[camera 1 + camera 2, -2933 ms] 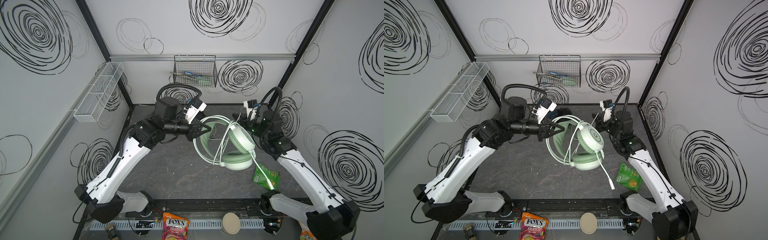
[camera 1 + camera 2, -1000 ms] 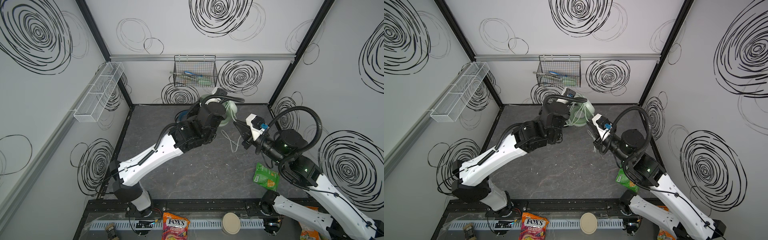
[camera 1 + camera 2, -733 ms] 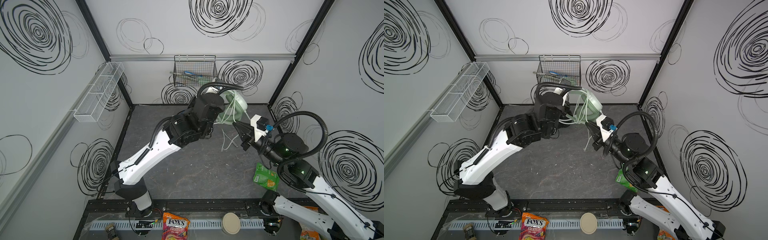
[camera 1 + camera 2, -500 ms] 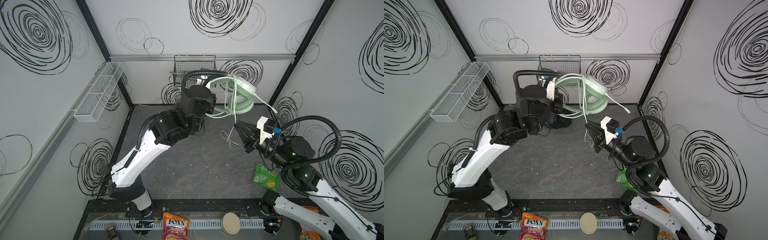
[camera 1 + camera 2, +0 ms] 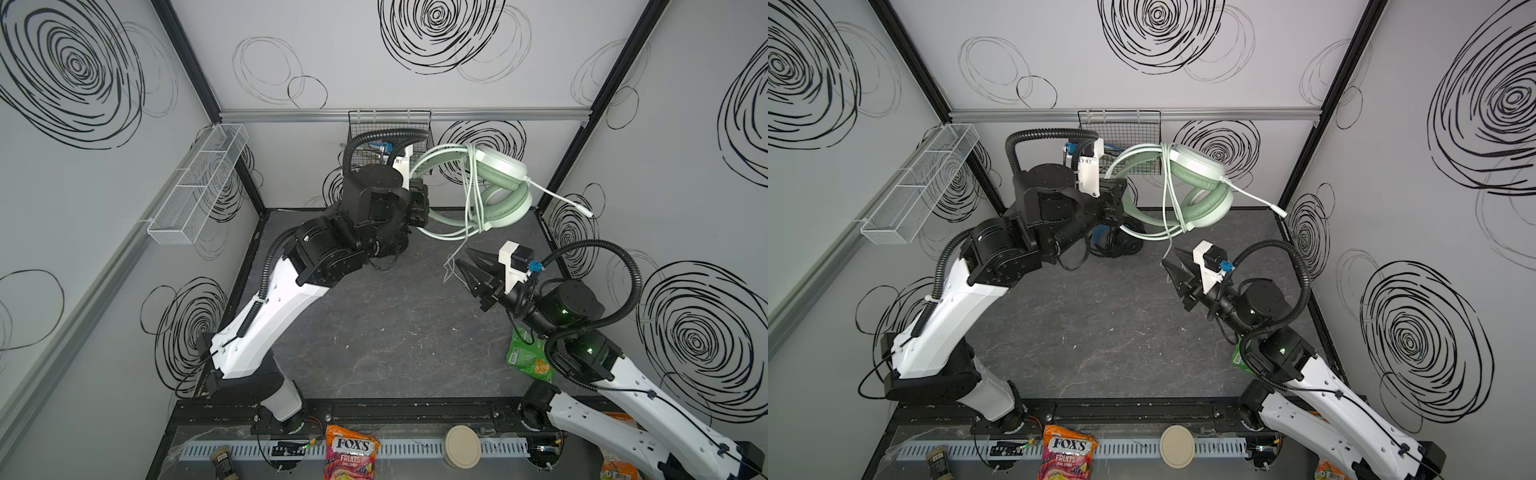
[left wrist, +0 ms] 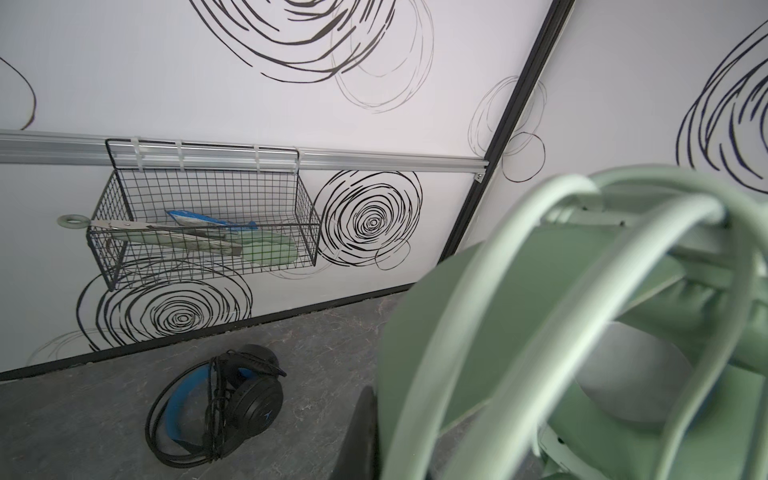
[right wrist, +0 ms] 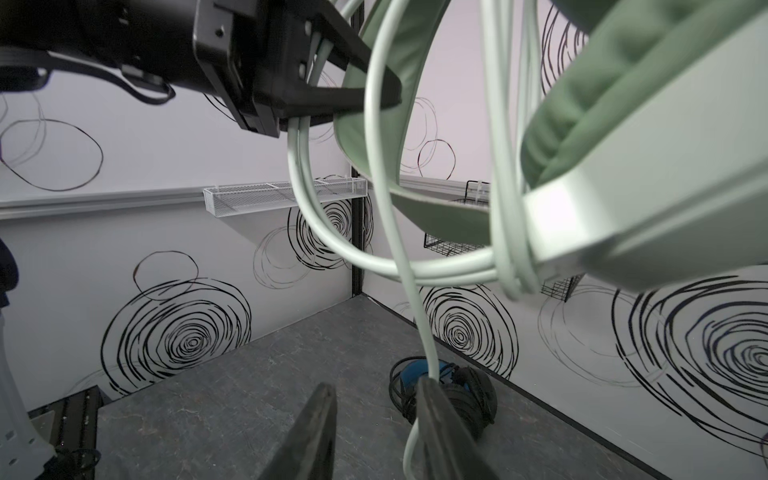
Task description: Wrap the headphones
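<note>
1. Progress on the black headphones (image 6: 232, 399) looks complete. They lie on the counter (image 5: 374, 332) close to the back wall, with their black cable looped around the headband and cups.
2. The second set, the mint-green headphones (image 5: 498, 187), hangs in the air above the back of the counter, carried by the left tool (image 7: 353, 75). That tool is clamped tight on the headband, and the two pale tubes of its frame are caught in the same grip.
3. Several turns of the pale cable cross the headband and pass round the ear cups. In the right wrist view they bunch together at the edge of one cup. Most of the winding appears to be done.
4. One loose tail (image 7: 419, 324) drops from the bundle toward the right tool (image 5: 467, 262), which sits just below the headset. Its jaws stand partly apart and pinch nothing, and the tail only runs along one finger (image 7: 444, 432).
5. A straight pale stalk juts sideways from one ear cup in both top views. I cannot tell whether it is a microphone boom or the plug end of the cable.
6. What is left, by my judgement, is to catch the hanging tail, take it round the headset or tuck it under the existing turns, and lay the mint-green set on the counter. With the tail free, the outer turns could slacken.
</note>
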Motion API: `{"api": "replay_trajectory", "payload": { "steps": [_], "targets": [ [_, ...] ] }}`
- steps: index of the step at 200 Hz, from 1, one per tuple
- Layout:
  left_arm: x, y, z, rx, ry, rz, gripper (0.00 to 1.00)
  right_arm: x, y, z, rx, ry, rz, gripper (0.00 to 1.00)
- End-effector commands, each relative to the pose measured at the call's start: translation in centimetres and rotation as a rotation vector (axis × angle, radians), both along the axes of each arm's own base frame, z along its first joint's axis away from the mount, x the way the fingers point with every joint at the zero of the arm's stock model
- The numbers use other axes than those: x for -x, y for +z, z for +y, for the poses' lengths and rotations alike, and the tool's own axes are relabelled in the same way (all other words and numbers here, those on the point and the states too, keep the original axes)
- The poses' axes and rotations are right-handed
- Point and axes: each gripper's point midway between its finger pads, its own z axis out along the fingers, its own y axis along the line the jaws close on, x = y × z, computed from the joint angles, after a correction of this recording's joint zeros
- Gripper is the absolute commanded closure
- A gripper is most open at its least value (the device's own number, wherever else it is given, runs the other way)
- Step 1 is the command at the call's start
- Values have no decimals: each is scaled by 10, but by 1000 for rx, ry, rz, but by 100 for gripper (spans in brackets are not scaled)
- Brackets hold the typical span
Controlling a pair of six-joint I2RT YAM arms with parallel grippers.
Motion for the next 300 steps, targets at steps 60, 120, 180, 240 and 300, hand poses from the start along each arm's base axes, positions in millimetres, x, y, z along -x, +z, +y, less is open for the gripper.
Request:
{"api": "replay_trajectory", "payload": {
  "steps": [60,120,180,240,300],
  "targets": [
    [16,61,17,288,-69,-80,100,-24,-26,-23,-127,-51,76,31],
    [15,68,30,302,-60,-91,100,-31,-84,-12,-104,143,154,26],
    [9,65,33,307,-72,-75,100,-28,-113,-5,-19,178,218,22],
    [10,61,32,330,-96,-63,100,-58,-153,-3,12,96,295,21],
    [12,61,37,351,-112,-54,100,-75,-182,5,49,77,362,21]
  ]
}}
